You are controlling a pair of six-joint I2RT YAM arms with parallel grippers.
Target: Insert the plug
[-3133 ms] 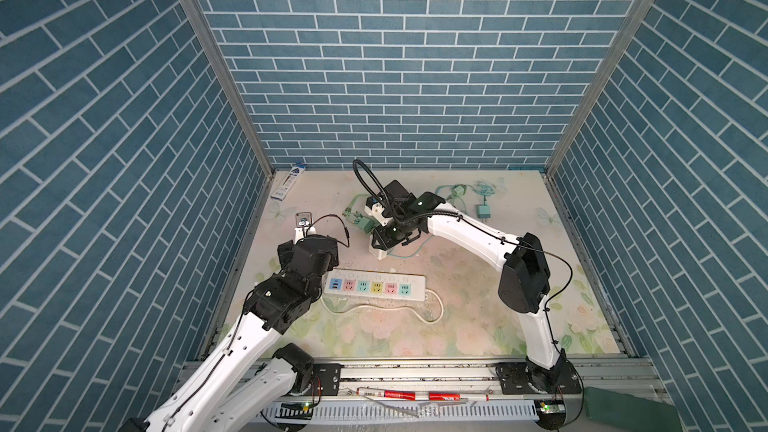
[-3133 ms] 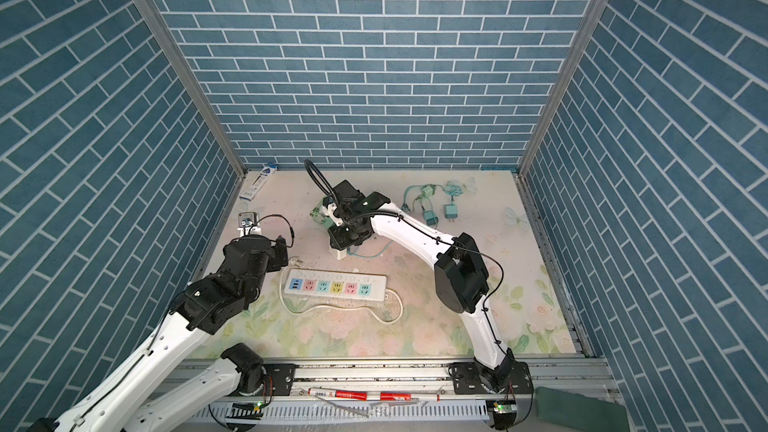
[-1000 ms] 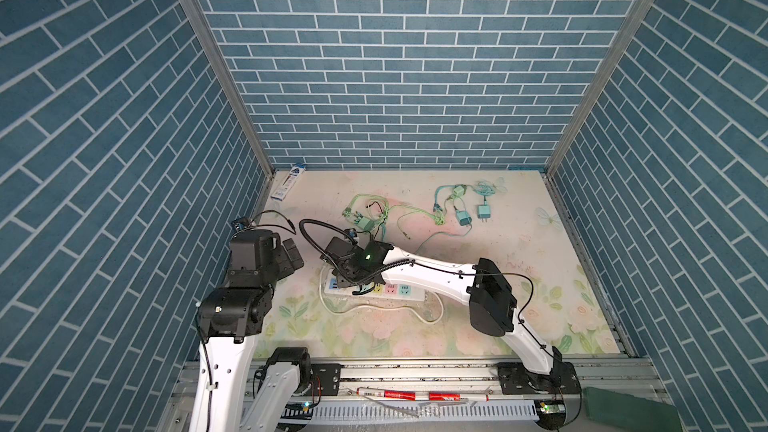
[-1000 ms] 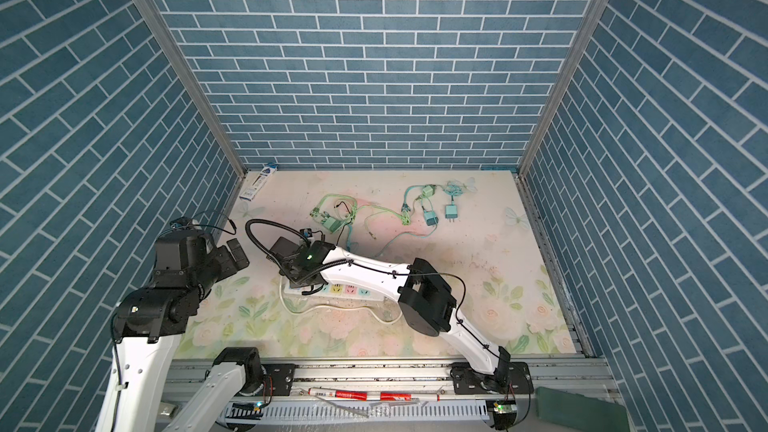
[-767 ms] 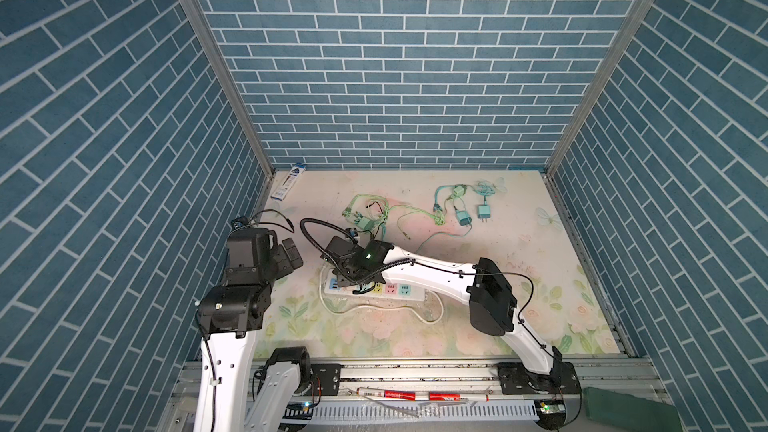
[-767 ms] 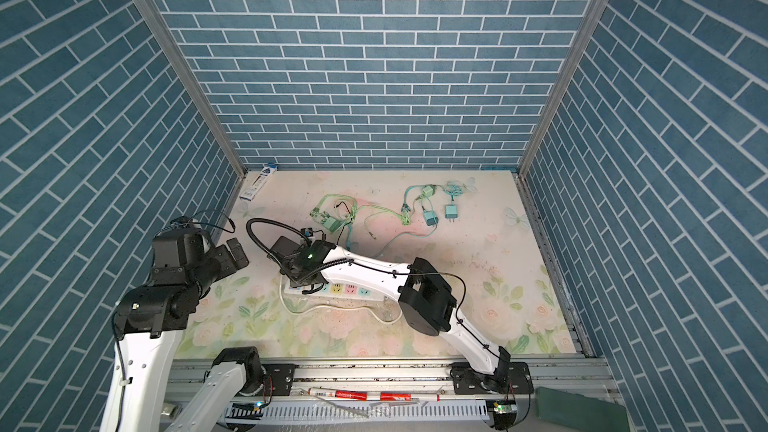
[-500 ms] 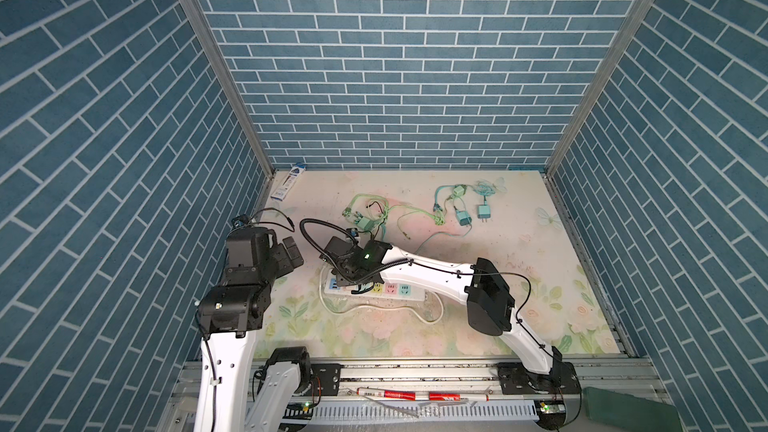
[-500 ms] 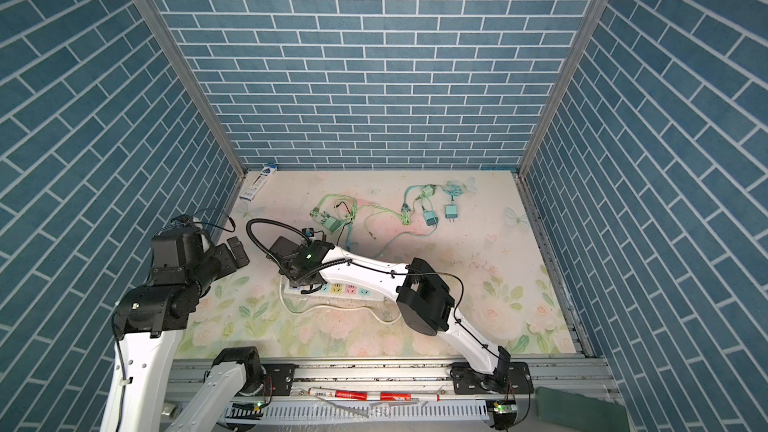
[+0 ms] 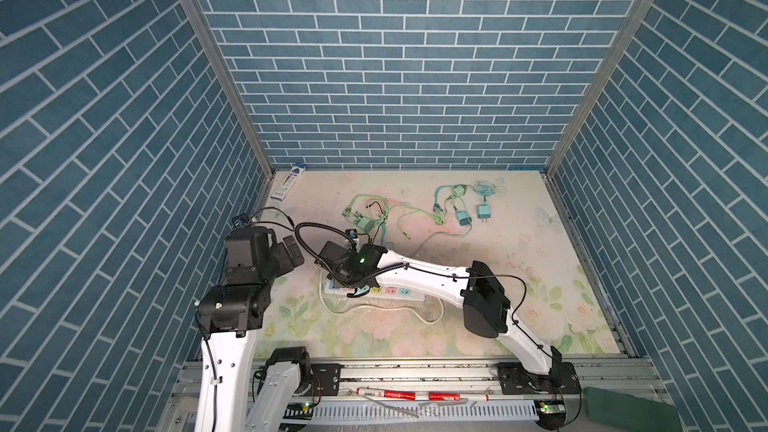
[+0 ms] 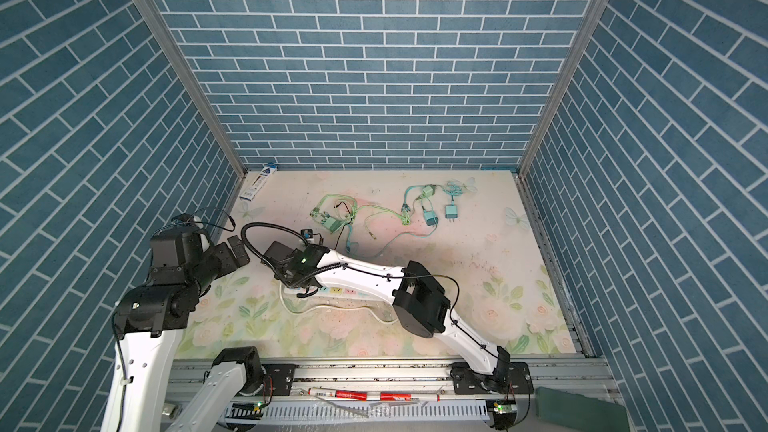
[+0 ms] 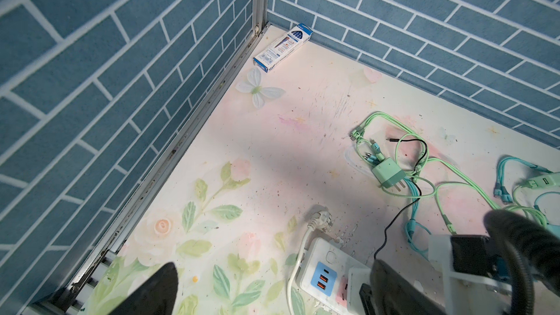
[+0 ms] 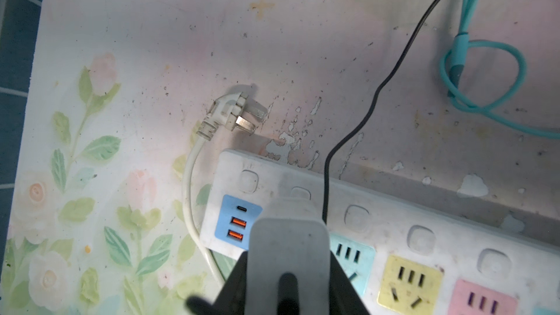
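My right gripper (image 12: 288, 271) pinches the grey plug (image 12: 288, 237) over the power strip (image 12: 394, 216) (prongs hidden from me), and with the left gripper (image 9: 292, 253) spread wide, apart from it, a misaligned push could shove the strip.

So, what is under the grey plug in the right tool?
The white power strip, between its blue USB panel and light-blue socket. The grey plug hides its prongs and the socket beneath.
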